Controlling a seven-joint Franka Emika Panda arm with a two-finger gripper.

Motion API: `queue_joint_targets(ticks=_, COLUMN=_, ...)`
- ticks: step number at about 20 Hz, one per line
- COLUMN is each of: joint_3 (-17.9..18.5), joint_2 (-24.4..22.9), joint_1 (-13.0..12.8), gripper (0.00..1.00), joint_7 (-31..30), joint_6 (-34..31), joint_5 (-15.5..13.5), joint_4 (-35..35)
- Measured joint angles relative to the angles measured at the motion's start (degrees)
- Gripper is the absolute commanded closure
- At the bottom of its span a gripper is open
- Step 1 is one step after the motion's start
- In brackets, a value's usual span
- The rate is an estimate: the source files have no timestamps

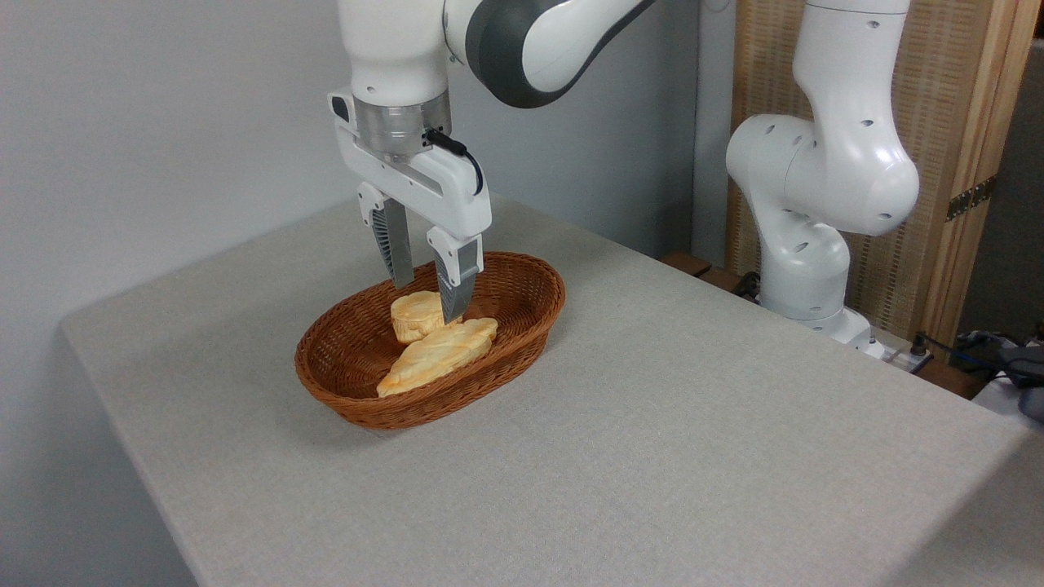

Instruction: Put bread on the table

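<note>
Camera view: bread (pixel 416 315) is round and chunky, so no clear long axis; flat top faces up. It sits inside the brown oval wicker basket (pixel 522 281), at the back, just beside a longer braided loaf (pixel 440 356) lying diagonally from front-left to back-right. Bread is pale golden with browner edges. Basket rests on the cloth-covered table (pixel 693 424). Gripper (pixel 428 302) points down over the bread, fingers spread apart either side of it, gripping nothing yet.

A brown wicker basket (pixel 522 306) holds a braided loaf (pixel 436 356) (leaf-shaped, golden); a wooden screen (pixel 962 122) stands behind.
</note>
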Motion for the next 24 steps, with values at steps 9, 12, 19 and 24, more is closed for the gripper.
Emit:
queue_joint_targets(ticks=9, joint_3=-0.7, joint_2=2.3, joint_1=-3.6, gripper=0.0, joint_7=0.3, joint_6=-0.1, joint_5=0.0, joint_4=0.3)
queue_joint_targets(ticks=12, joint_3=-0.8, joint_2=2.5, joint_1=-4.8, gripper=0.0, joint_7=0.3, joint_6=-0.1, joint_5=0.0, joint_4=0.3)
queue_joint_targets(ticks=19, joint_3=-0.8, joint_2=3.3, joint_1=-8.1, gripper=0.0, joint_7=0.3, joint_6=0.2, joint_5=1.0, joint_4=0.3)
queue_joint_targets(ticks=24, joint_3=-0.8, joint_2=4.7, joint_1=-10.2, gripper=0.0, joint_7=0.3, joint_6=2.0, joint_5=4.5, joint_4=0.2)
